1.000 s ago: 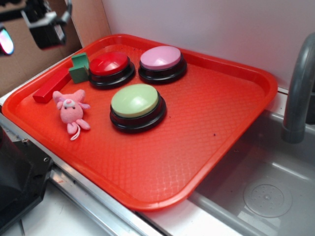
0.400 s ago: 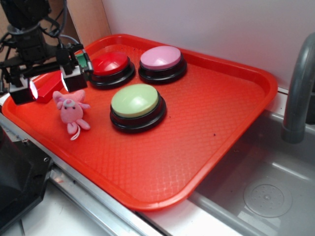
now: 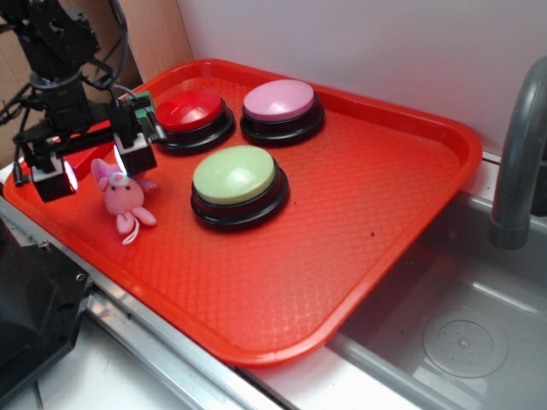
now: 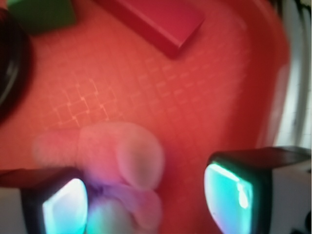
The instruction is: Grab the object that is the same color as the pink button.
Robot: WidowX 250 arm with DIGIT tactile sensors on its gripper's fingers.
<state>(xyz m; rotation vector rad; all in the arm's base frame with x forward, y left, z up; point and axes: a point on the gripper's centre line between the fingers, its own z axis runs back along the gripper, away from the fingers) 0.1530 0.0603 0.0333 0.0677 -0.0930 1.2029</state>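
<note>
Gripper [image 3: 92,168] hangs with jaws spread apart over the pink plush toy's [image 3: 126,197] head on a red tray [image 3: 359,213], pink button [image 3: 280,101] behind.

White wall [image 3: 385,51] behind; grey sink [image 3: 461,333] alongside.

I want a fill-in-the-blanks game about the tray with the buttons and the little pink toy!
1. The pink plush toy lies on the red ____.
2. The button nearest the toy has a ____ dome.
3. The pink button sits right beside the ____ button.
4. The gripper hangs over the toy with its jaws ____.

Missing words: tray; green; red; open
</note>
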